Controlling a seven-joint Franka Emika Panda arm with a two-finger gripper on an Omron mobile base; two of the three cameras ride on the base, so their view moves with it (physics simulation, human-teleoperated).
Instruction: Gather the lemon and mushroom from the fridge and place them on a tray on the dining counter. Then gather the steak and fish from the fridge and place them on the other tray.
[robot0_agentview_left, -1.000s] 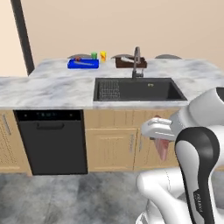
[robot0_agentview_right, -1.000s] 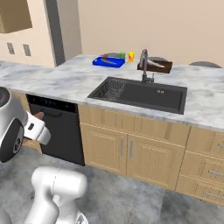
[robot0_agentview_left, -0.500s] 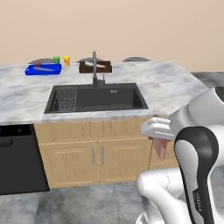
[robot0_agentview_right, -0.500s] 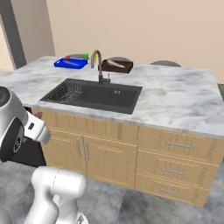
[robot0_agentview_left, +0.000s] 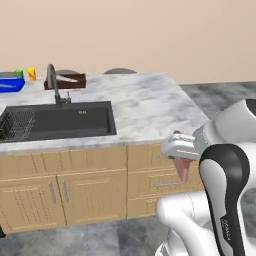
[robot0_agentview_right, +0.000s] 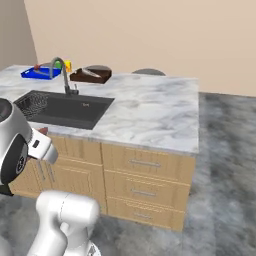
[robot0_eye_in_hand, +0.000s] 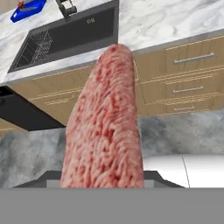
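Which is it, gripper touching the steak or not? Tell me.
Touching. In the hand view the steak rises straight from the gripper; the left base view shows it hanging from the hand.

- The white arm is folded back close to its own base, with the big dark-jointed elbow link in the lower right of the left base view.
- The gripper sits low in front of that link, pointing downward.
- Its jaws are held apart, clamped on the steak.
- The steak hangs straight down out of the jaws, a pink-red marbled slab; in the hand view it stretches away from the jaws along the gripper's line of sight.
- The fingertips themselves show on either side of the meat in the hand view.
- In the right base view the white wrist housing juts out past the dark joint.
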